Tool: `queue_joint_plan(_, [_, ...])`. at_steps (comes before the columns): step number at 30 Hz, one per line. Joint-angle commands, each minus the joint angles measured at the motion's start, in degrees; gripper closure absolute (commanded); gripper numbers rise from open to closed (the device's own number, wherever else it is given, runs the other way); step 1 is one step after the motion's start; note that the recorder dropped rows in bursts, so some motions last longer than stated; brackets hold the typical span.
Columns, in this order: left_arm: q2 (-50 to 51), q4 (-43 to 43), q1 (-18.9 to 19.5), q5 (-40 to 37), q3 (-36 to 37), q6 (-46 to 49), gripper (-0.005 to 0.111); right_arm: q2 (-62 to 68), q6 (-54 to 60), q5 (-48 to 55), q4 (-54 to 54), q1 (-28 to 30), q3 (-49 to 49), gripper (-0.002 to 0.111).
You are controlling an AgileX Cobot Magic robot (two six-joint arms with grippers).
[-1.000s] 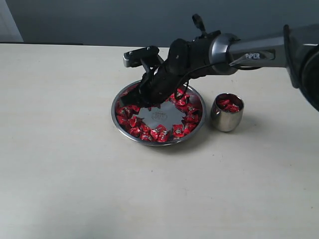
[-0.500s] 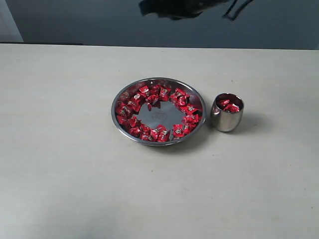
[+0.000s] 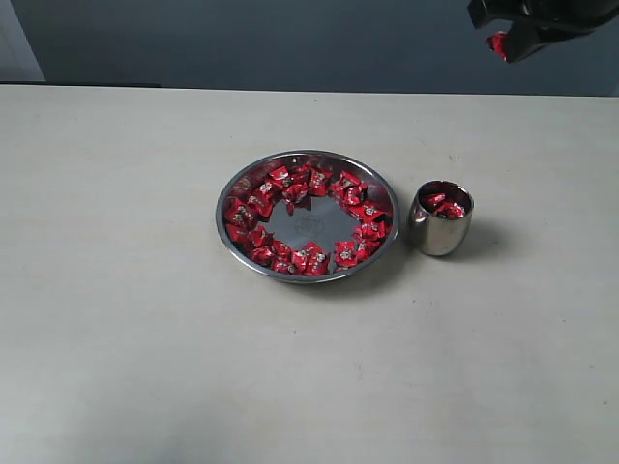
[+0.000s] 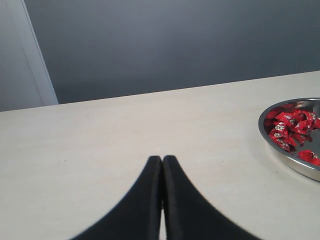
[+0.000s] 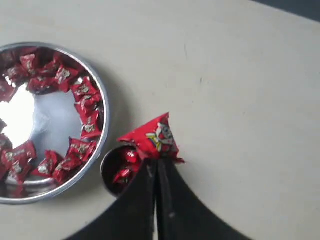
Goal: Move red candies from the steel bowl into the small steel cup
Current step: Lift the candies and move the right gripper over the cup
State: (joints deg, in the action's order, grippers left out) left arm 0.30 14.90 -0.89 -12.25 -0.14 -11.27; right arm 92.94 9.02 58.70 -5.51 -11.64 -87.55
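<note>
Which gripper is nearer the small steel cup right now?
Right. The right gripper, pinching a red candy, hangs above the small steel cup; the left gripper is shut, far off, only the steel bowl in its view.

The red candies (image 3: 256, 205) have glossy crinkled wrappers, each with a small pale mark. The steel bowl (image 3: 314, 227) and small steel cup (image 3: 440, 237) are mirror-bright silver. The gripped candy (image 5: 152, 137) shows a pale print on red. The right gripper (image 5: 156, 167) and left gripper (image 4: 162, 161) are black, the worktop (image 3: 145, 338) pale cream, the wall (image 3: 242, 43) dark grey-blue.
</note>
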Motion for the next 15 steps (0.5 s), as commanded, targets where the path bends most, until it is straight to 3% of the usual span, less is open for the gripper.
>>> queue_joint_plan(1, [-0.3, -0.23, -0.37, 0.33, 0.14, -0.21, 0.106, 0.79, 2.94, 5.44, -5.29, 0.28, -0.34, 0.109])
queue_joint_plan(15, [-0.3, -0.23, -0.37, 0.33, 0.14, -0.21, 0.106, 11.01, 4.43, 11.26, -6.63, 0.18, -0.34, 0.109])
